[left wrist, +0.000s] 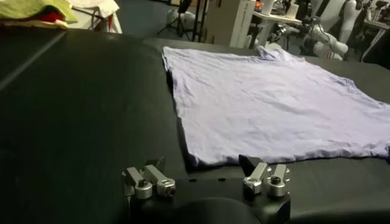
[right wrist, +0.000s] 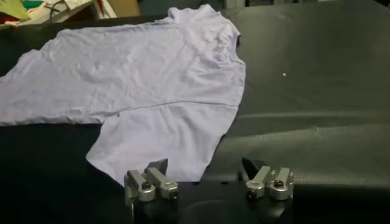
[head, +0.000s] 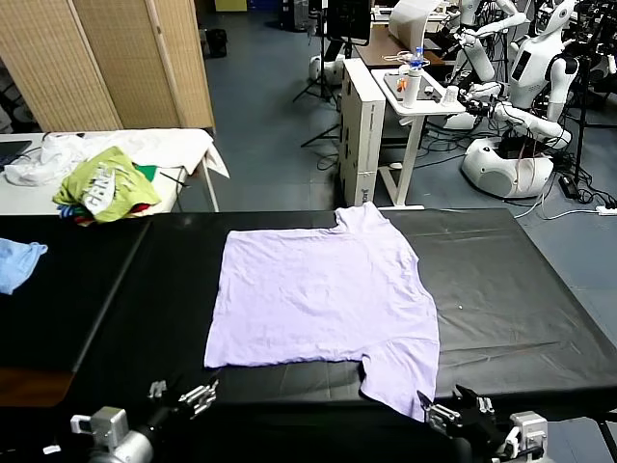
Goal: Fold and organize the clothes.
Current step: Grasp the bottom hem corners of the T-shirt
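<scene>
Head view: the T-shirt (head: 323,294) lies flat, plain side up, mid-table (head: 521,289), one sleeve at the near edge. The left gripper (head: 183,397) and right gripper (head: 455,413) hang low at that edge, holding nothing.

Left wrist view: left gripper (left wrist: 206,176) spread wide, empty, just short of the shirt's (left wrist: 274,103) near corner. Pinch that corner cleanly (cloth only).

Right wrist view: right gripper (right wrist: 207,178) likewise spread and empty, beside the sleeve (right wrist: 164,143). I'd judge both should take hold level, so the fold lands square.
</scene>
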You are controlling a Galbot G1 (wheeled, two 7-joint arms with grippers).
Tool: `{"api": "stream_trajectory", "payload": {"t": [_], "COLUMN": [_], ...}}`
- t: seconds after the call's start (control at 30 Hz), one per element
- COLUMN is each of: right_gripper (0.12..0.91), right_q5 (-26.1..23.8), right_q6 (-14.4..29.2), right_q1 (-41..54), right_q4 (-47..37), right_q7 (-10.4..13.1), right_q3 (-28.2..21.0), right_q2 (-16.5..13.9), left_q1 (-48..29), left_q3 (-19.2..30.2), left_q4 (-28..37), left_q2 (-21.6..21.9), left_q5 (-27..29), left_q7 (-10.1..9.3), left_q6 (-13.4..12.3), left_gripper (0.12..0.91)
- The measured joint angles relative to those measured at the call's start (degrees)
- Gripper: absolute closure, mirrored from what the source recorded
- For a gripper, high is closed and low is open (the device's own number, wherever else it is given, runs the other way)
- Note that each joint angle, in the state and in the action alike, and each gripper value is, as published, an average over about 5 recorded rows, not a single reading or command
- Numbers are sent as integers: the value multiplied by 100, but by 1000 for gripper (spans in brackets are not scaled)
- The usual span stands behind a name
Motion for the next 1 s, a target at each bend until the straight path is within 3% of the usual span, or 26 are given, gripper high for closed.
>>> {"api": "stream_trajectory", "payload": {"t": [0.37,0.47,0.6,0.87,0.93,1.0], "right_gripper": [118,162,334,796,866,884], "right_q5": [-237,-257,-260,-280,-286,-291], "right_q6": [-15,-24,-45,-46,-43,-45], "right_q1": [111,138,189,132,101,58], "right_q4": [-81,-133,-211,-226,-205,-162], "right_q7": [24,33,44,43,47,66], "right_q3": [-225,-261,-293,-345,-338,-316], "right_q2": [64,64,55,123,131,136], "left_q1": [-253,-272,-276,-274,-251,-221], "left_q3": [109,123,153,189,191,191], "left_q4": [220,294,356,409,406,391], "left_q2": [-108,-135,-157,-194,-203,-212], "left_q5": [86,120,162,250,267,281], "left_q7": [-105,-105,-101,-83,-80,-78], "left_q6": [-24,-42,-65,-98,-110,-120], "left_gripper": [123,141,271,694,796,852]}}
